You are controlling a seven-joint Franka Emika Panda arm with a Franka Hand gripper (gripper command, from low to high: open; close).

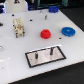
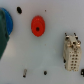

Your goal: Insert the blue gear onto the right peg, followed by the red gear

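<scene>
Seen in the exterior view: white tabletop (image 1: 20, 62) carrying everything. Red gear (image 1: 45, 34) lying flat near the middle, centre hole showing dark. Blue gear (image 1: 68, 31) also flat, at about 3 o'clock from the red gear, apart from it, close to the exterior view's right edge. Grey plate (image 1: 45, 56) with black border at 6 o'clock from the red gear, well apart, carrying two thin dark upright pins; right peg (image 1: 51, 51) toward the exterior view's right, twin pin (image 1: 37, 55) at 9 o'clock of it. Both pins bare, neither gear on them. Small cream-coloured block (image 1: 19, 27) with dark spots standing at roughly 9 to 10 o'clock from the red gear, well apart. Small dark upright stud (image 1: 46, 17) at 12 o'clock from the red gear, near the far edge of the tabletop.

Wrist view, looking down: red gear (image 2: 38, 25) with dark centre hole, blue gear (image 2: 4, 27) cut off by the frame edge, cream-coloured block (image 2: 70, 54) with rows of dark holes. A few small dark marks on the white surface.

No readable writing, brand or label anywhere; frames too blurred for fine print.

Only one dark green claw finger visible, blurred at the wrist view's left edge; cannot tell whether released or clenched.
</scene>
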